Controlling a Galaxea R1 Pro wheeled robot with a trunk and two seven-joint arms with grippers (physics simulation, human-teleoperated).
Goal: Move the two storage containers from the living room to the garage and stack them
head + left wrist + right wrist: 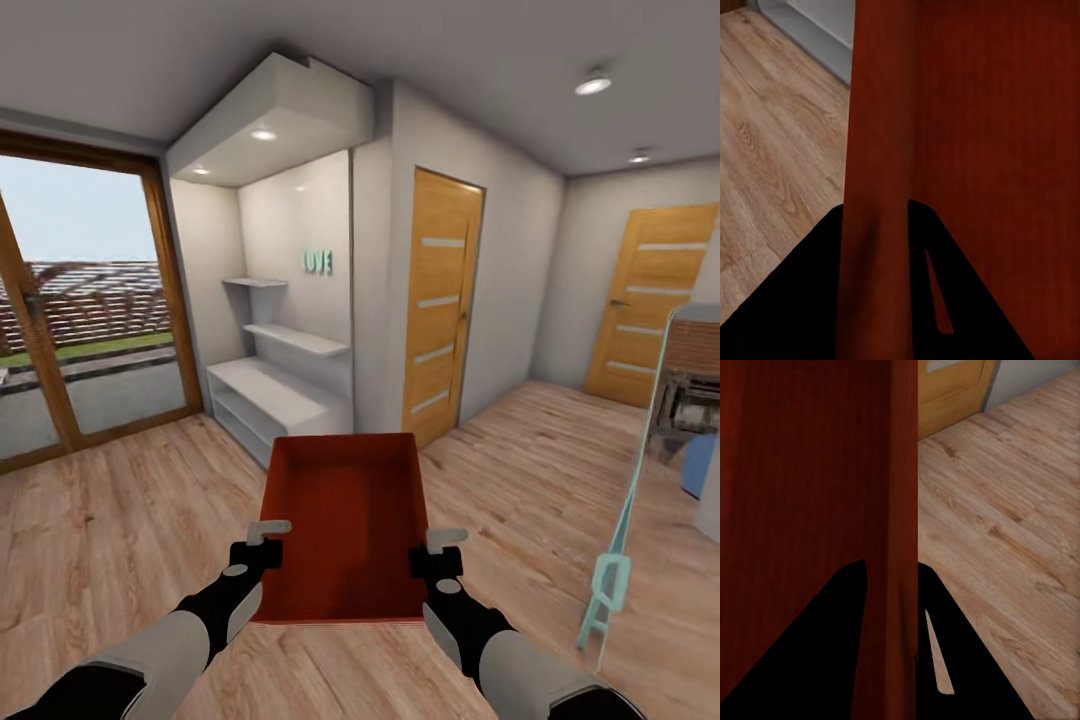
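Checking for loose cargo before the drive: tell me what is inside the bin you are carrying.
The orange-red storage container looks empty: only its bare bottom and inner walls show. The left gripper and right gripper clamp its side walls. The wood floor beneath it is hidden.

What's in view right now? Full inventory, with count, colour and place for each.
orange-red open-top storage container: 1, held level between both grippers, centre
pale wood-plank floor: 1, throughout
honey-brown wooden doors: 2, centre and far right
white wall shelves: 1 alcove, left of centre
teal LOVE letters: 1, alcove wall
wood-framed glass door: 1, far left
left gripper: black, shut on container's left wall
right gripper: black, shut on its right wall
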